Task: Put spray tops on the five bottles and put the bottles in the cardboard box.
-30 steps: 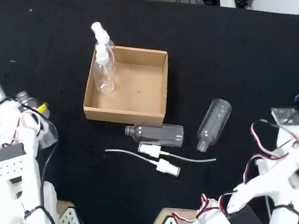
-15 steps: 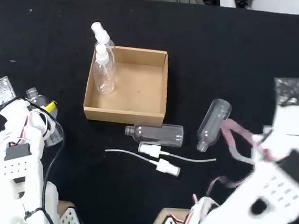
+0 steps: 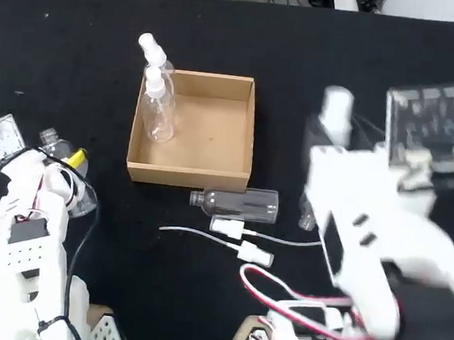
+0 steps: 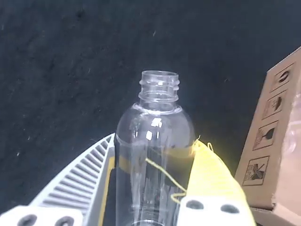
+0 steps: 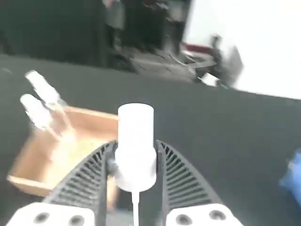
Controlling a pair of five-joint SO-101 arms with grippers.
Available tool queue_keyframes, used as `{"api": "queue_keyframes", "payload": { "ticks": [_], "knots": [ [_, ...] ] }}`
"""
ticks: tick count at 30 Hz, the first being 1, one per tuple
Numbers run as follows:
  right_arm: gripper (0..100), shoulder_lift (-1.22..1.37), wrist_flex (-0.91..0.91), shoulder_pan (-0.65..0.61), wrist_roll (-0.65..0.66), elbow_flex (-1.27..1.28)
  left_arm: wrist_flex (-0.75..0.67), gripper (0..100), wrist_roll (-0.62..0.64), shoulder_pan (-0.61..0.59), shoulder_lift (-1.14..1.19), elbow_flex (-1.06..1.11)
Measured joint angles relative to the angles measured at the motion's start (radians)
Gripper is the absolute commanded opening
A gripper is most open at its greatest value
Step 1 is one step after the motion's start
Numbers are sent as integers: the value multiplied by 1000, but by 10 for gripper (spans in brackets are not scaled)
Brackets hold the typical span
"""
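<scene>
Up from the near right corner the right arm has swung over the desk (image 3: pixel 78 41), its hand (image 5: pixel 135 153) clenched on a spray top (image 5: pixel 135 136) (thin tube hanging below). The left hand (image 4: pixel 153 160) grips an uncapped bottle (image 4: pixel 157 117) left of the cardboard box (image 3: pixel 188 170), which has two capped bottles (image 3: pixel 157 107) at its far left corner.

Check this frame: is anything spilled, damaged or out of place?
Nothing is spilled or damaged. One capless bottle lies on its side just outside the cardboard box, with two loose spray tops beside it: unfinished work, not a fault.
</scene>
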Motion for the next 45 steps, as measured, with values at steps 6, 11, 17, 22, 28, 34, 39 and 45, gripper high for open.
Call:
{"api": "queue_keyframes", "payload": {
  "ticks": [6, 11, 17, 22, 28, 34, 39, 45],
  "knots": [
    [11, 153, -224, -181, -110, -95, -164, 30, 2, 2, 0, 84],
    [11, 189, -364, -259, -137, -120, -269, 30, 0, 2, 0, 126],
    [11, 229, -414, -321, -137, -121, -295, 30, 0, 2, 0, 127],
    [11, 233, -416, -321, -137, -121, -295, 30, 0, 2, 0, 127],
    [11, 235, -433, -325, -137, -72, -299, 30, 0, 2, 0, 144],
    [11, 235, -450, -328, -137, -44, -407, 30, 2, 2, 0, 186],
    [11, 235, -450, -351, -141, -44, -635, 30, 0, 0, 0, 224],
    [11, 235, -508, -402, -141, 32, -741, 30, 0, 2, 0, 232]
  ]
}}
